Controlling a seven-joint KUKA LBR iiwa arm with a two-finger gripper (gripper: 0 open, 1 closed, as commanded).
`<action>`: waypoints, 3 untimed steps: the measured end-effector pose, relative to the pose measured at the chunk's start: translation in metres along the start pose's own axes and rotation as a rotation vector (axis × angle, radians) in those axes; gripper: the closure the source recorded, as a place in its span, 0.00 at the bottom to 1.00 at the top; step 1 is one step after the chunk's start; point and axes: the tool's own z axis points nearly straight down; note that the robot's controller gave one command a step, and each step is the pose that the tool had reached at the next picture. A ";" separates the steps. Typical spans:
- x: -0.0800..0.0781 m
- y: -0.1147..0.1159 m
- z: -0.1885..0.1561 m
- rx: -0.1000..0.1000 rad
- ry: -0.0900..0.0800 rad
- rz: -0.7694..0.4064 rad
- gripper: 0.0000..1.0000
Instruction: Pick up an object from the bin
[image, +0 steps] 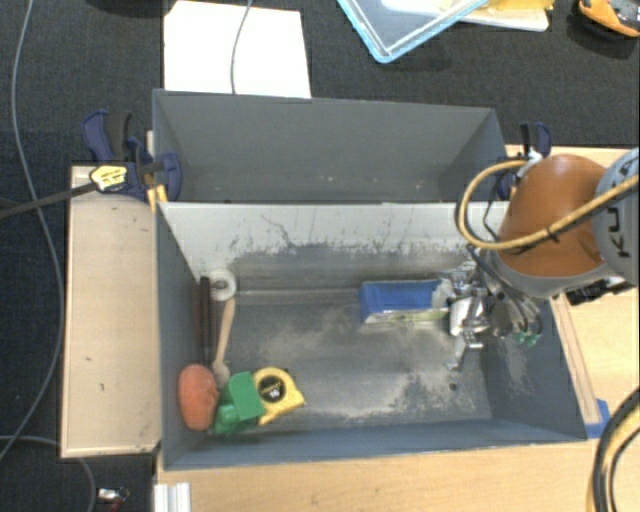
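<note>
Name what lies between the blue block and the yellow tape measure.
Camera view: only bare bin floor between blue block and yellow tape measure.

The grey metal bin (330, 375) looks matt and scuffed, while the yellow tape measure (276, 389) at lower left seems smooth, glossy plastic.

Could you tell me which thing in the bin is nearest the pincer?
The blue block beside the pincer; the orange lump, green piece and yellow tape lie at the opposite end.
</note>
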 end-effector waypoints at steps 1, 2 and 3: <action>-0.002 0.000 -0.004 0.001 -0.008 -0.003 0.00; -0.026 -0.065 0.059 -0.004 -0.016 0.136 0.00; -0.029 -0.072 0.036 -0.003 -0.013 -0.004 0.00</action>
